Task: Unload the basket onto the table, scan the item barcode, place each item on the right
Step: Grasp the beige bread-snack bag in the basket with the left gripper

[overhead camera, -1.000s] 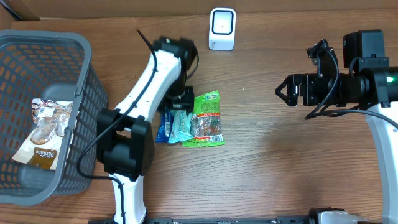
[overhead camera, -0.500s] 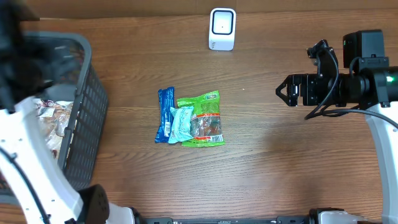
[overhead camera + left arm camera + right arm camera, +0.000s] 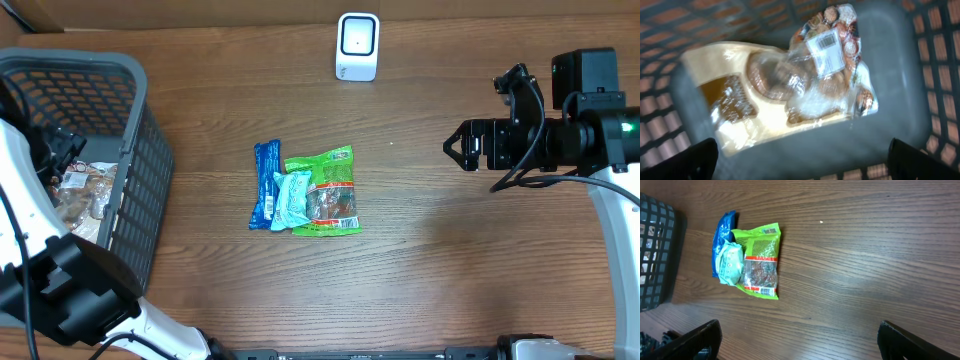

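Observation:
Three packets lie together mid-table: a blue one (image 3: 265, 185), a pale teal one (image 3: 292, 200) and a green one (image 3: 330, 190) with a small barcode at its bottom. The white scanner (image 3: 357, 45) stands at the back edge. My left gripper (image 3: 62, 150) hangs open inside the grey basket (image 3: 140, 120), above a beige snack bag (image 3: 785, 85) that lies on the basket floor with its barcode label (image 3: 827, 47) face up. Nothing is between its fingers (image 3: 690, 160). My right gripper (image 3: 455, 145) is open over bare wood at the right, far from the green packet (image 3: 760, 262).
The basket (image 3: 655, 255) fills the table's left end, and its mesh walls surround the left gripper on all sides. A cardboard edge (image 3: 30, 12) shows at the back left. Bare wood (image 3: 450, 250) lies between the packets and the right arm.
My left arm has swung from over the packets at mid-table to the basket at the left, and its jaws have opened wide. The blue packet is uncovered. The right arm has not moved.

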`<move>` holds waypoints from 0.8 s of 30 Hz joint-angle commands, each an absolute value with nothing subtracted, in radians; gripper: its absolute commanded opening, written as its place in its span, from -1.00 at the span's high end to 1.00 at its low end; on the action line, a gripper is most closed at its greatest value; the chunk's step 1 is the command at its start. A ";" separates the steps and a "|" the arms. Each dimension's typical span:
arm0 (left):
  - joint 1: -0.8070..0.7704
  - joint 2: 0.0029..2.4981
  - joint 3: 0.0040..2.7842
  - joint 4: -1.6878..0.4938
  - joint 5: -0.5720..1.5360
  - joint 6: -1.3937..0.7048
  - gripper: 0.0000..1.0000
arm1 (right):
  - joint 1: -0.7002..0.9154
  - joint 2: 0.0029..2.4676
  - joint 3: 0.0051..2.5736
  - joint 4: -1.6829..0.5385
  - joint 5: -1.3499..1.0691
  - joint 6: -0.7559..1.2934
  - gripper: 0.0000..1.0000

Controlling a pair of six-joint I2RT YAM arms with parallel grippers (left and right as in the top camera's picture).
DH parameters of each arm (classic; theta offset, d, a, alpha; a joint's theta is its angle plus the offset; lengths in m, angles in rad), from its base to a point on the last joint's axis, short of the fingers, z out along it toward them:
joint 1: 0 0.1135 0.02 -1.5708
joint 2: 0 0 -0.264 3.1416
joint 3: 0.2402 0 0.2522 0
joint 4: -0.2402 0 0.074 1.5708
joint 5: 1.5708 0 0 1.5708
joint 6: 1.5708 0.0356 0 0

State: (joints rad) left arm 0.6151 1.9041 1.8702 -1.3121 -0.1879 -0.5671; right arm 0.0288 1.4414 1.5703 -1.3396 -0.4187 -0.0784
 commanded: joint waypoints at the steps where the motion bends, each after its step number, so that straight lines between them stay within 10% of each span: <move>1: 0.615 1.909 1.757 -1.214 -0.202 -0.584 -1.00 | 0.031 1.444 1.572 -1.339 -0.420 -0.078 -1.00; 19: 0.616 1.909 1.216 -0.654 -0.273 -0.583 -1.00 | 0.031 1.451 1.572 -1.351 -0.420 -0.079 -1.00; 22: 0.616 1.909 1.186 -0.646 -0.272 -0.583 -0.33 | 0.031 1.451 1.572 -1.351 -0.420 -0.079 -1.00; 24: 0.615 1.909 1.180 -0.649 -0.267 -0.583 0.52 | 0.031 1.451 1.572 -1.351 -0.420 -0.079 -1.00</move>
